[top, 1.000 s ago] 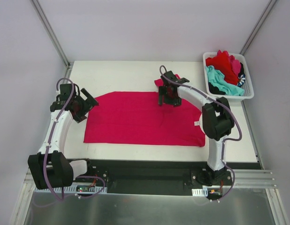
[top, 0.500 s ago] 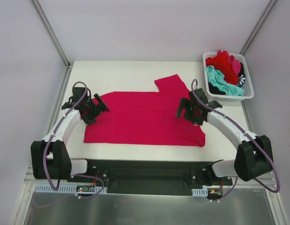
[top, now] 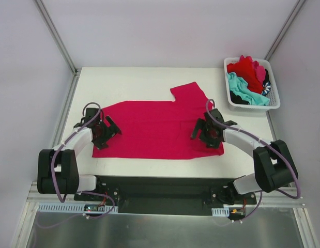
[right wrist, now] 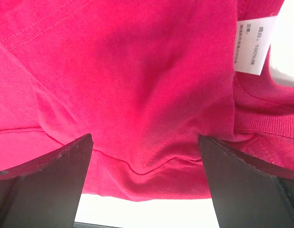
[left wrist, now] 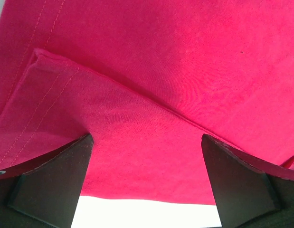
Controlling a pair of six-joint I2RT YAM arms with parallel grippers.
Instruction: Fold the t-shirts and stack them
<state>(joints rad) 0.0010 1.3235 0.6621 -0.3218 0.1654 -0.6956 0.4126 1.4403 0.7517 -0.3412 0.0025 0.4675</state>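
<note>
The pink shirt is lying spread flat on the white table, filling the near middle of it, with one sleeve sticking out toward the far side. The left gripper is hanging low over the shirt's left edge, close to the near left corner. In the left wrist view its two dark fingers are standing wide apart with nothing clamped between them. Under them, a folded-over layer of cloth with a stitched hem is lying on the rest of the shirt, and a strip of bare table is showing at the bottom. The right gripper is sitting low over the shirt's right end, near the near right corner. Its fingers are also spread wide, and the cloth beneath them is bunching into soft wrinkles. A white care label and the ribbed collar are showing just beside the right finger. At the far right corner of the table, well apart from both arms, a white basket is holding a heap of other clothes. A red shirt is lying on top and a teal shirt below it.
</note>
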